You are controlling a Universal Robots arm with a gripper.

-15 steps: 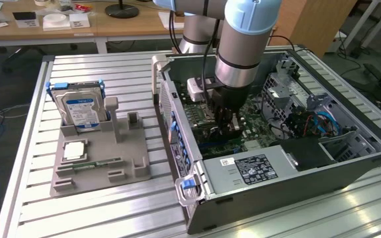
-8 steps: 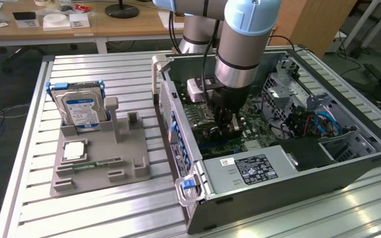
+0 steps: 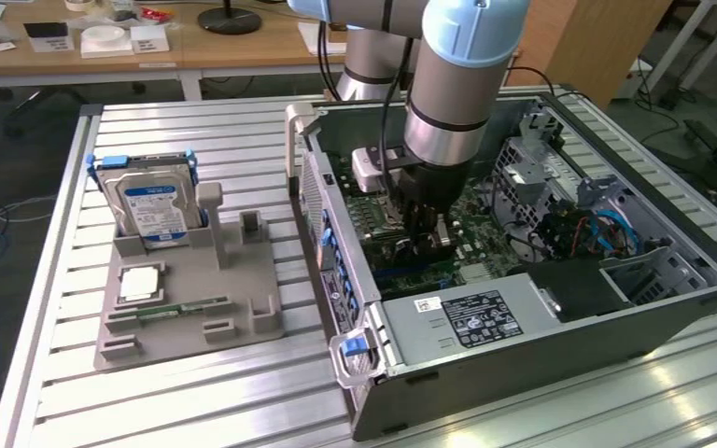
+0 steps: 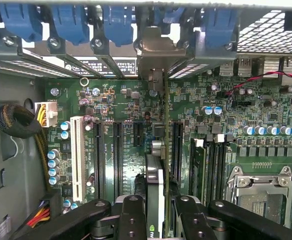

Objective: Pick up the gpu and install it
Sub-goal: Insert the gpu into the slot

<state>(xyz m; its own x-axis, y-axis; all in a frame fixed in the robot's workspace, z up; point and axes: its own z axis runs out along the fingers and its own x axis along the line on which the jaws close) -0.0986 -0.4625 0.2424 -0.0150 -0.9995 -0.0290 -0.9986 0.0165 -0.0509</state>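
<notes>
The end effector (image 4: 155,215) gripped the gpu (image 4: 155,170) edge-on above the motherboard (image 4: 126,145); slight tilt could have missed the slot (image 4: 176,150).

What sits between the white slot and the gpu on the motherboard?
In the wrist view, two long black slots and a shorter black slot, all empty, lie between the white slot and the gpu.

From the exterior view we are looking down at an angle, from some way off, over the slatted table (image 3: 209,392) and the opened computer case (image 3: 545,327). From the wrist view we are peering close down onto the motherboard (image 4: 126,125) inside; both views are sharing that board.
</notes>
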